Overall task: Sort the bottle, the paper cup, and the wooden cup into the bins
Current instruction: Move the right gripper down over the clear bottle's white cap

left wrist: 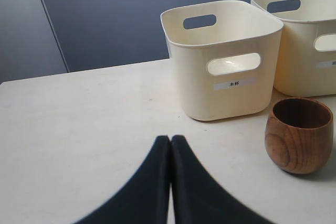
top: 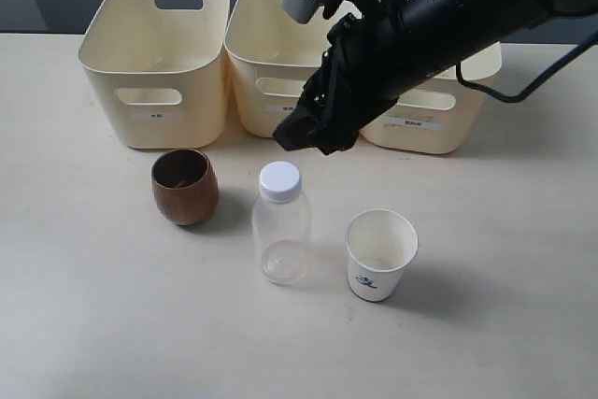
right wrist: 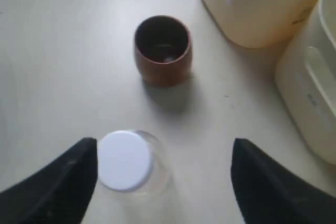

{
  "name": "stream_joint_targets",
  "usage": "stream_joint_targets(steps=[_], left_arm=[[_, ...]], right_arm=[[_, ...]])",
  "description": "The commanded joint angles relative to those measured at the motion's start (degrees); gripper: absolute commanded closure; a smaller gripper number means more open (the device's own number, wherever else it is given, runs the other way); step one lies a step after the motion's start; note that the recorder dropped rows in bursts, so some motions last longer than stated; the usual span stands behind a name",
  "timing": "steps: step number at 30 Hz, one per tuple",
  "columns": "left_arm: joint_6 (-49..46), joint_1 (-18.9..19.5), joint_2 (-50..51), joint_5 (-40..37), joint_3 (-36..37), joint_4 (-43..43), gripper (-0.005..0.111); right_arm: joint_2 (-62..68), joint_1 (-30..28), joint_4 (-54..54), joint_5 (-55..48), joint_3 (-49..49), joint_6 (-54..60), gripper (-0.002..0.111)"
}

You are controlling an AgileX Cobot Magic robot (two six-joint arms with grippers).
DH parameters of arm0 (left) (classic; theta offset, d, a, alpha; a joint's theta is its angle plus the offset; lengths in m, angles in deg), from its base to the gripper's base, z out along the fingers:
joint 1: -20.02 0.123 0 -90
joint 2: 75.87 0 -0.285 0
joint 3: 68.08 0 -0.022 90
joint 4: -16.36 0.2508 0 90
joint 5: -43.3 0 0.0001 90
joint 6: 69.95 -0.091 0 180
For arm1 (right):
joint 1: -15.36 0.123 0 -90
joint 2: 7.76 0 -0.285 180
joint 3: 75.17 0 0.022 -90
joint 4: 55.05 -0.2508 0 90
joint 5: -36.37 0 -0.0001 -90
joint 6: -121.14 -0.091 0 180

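Since the bottle (top: 281,223) looks clear and empty, we judge it light and easy to tip. Its thin, smooth walls may dent or slip under a hard squeeze. We would take hold around the body just below the white cap (right wrist: 125,160), where the shoulder is stiffest. It stands upright on the tabletop (top: 93,306), between the wooden cup (top: 185,186) and the paper cup (top: 380,254), touching neither.

Our right gripper (right wrist: 165,153) hangs above it with its jaws spread wide and holding nothing. In the right wrist view the cap sits close against one finger rather than centred in the gap. Our left gripper (left wrist: 170,141) has its fingers pressed together, empty, high over the tabletop near the wooden cup.

We expect the wooden cup to be rigid, a little heavier, and rounded enough to slide out of a loose pinch. The paper cup is soft and would crush easily. Both cups look empty.

Behind them the bins (top: 248,91) stand in a row. The left bin (top: 112,81) shows nothing inside. The arm hides much of the other two, so we cannot tell their contents.
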Motion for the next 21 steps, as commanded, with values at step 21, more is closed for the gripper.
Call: stream_joint_targets(steps=[21], left_arm=[[0.11,-0.20,-0.28,0.00,0.07,-0.01,0.107]], right_arm=[[6.57,2.05,-2.98,-3.89,0.36,0.34,0.037]])
